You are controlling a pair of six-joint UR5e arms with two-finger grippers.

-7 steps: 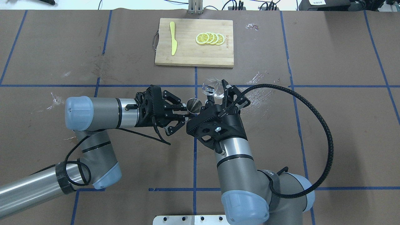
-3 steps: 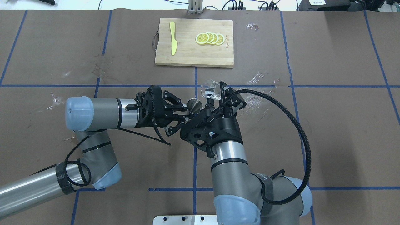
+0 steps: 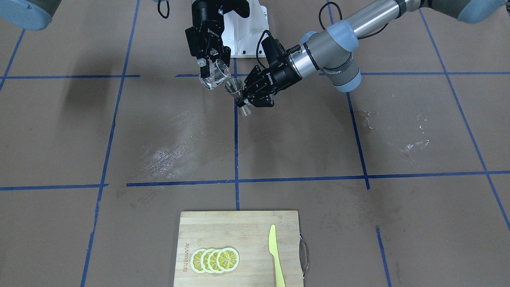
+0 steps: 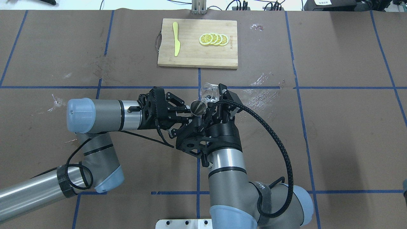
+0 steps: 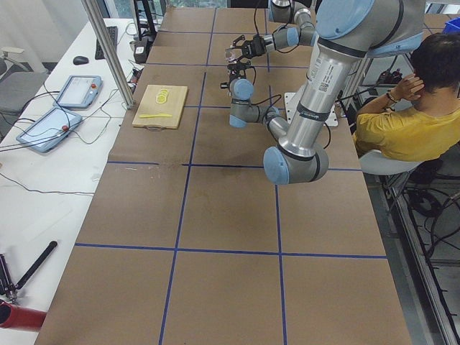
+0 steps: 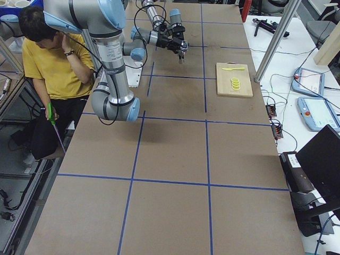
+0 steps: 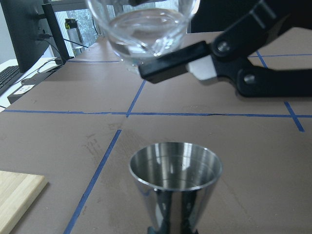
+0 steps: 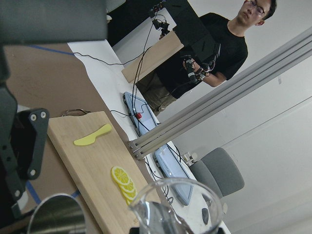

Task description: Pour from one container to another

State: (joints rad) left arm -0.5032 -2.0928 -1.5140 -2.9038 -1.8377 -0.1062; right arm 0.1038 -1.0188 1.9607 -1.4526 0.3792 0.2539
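While the left hand [image 3: 243,103] is clamped on the narrow waist of the steel jigger [image 3: 234,87], holding it upright in the air above the bench [image 3: 358,139], the right hand [image 3: 212,68] is closed around the clear glass tumbler [image 3: 215,78]. This tumbler sits just beside the jigger and slightly higher, tipped toward its open mouth without touching it. At the bench's far edge lies a wooden cutting board [image 4: 197,57] with lemon slices [image 4: 213,39] and a yellow knife [image 4: 175,38].
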